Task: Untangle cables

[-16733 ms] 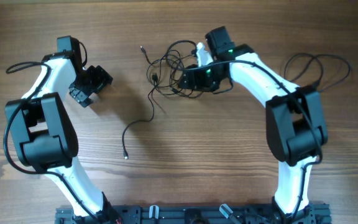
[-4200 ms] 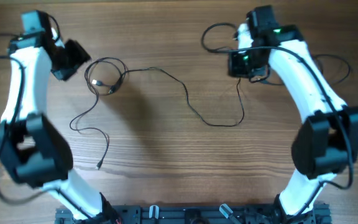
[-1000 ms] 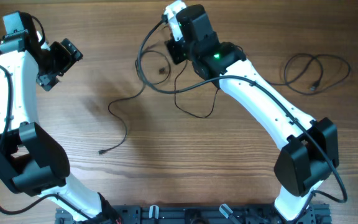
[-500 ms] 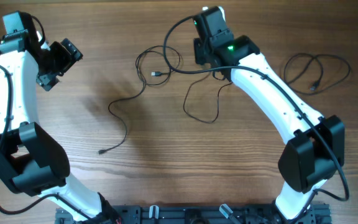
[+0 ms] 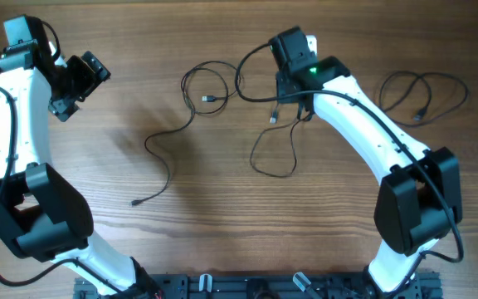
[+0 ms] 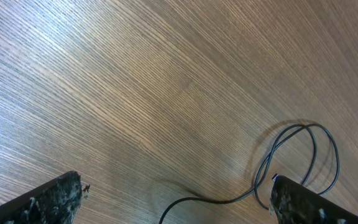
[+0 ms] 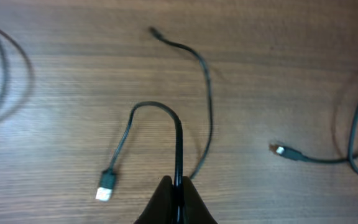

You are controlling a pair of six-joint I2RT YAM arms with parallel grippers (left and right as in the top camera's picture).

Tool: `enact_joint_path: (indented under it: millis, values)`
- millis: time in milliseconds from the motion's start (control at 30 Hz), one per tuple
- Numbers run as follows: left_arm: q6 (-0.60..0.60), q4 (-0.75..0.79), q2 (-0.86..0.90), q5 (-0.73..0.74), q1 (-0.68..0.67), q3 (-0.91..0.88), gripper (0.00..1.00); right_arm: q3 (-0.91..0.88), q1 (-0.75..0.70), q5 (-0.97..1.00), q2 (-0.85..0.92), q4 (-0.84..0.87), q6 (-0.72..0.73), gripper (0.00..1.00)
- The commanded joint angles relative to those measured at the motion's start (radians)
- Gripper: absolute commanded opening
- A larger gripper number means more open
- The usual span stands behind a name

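- Left hand: upper left of the overhead frame; fingers spread wide, gripping nothing.
- Right hand: upper centre; fingers pressed together, pinching a thin black cable that hangs in a loop below it, silvery USB plug dangling beside.
- Second cable: loop at upper centre, trailing to the lower left across the wooden surface.
- Third cable: loose coil at upper right, well apart.

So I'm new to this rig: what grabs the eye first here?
The right claw, top centre, is shut on a black cable whose loop trails below it. The left claw stands open and empty at far left, and a loose cable lies coiled far right.
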Motion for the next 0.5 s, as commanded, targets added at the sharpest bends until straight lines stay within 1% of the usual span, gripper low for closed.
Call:
enact_joint_path:
  millis: [0,167,200,233,267,367,467]
  values:
    - [0.005,0.0,0.006,-0.013,0.0,-0.006,1.0,-0.058,-0.026,0.046,0.017,0.005,0.019,0.04]
    - [0.005,0.0,0.006,-0.013,0.0,-0.006,1.0,-0.135,-0.058,0.039,0.017,0.04,0.019,0.06]
    - [0.006,0.0,0.006,-0.013,0.0,-0.006,1.0,-0.146,-0.064,0.032,0.018,0.048,0.018,0.08]
    - [0.006,0.0,0.006,-0.013,0.0,-0.006,1.0,-0.157,-0.07,0.021,0.018,0.058,0.018,0.15]
    - [0.005,0.0,0.006,-0.013,0.0,-0.006,1.0,-0.166,-0.074,0.007,0.018,0.071,0.019,0.17]
    - [0.006,0.0,0.006,-0.013,0.0,-0.006,1.0,-0.193,-0.078,-0.031,0.018,0.11,0.019,0.2]
    - [0.006,0.0,0.006,-0.013,0.0,-0.006,1.0,-0.208,-0.078,-0.047,0.018,0.135,0.019,0.28]
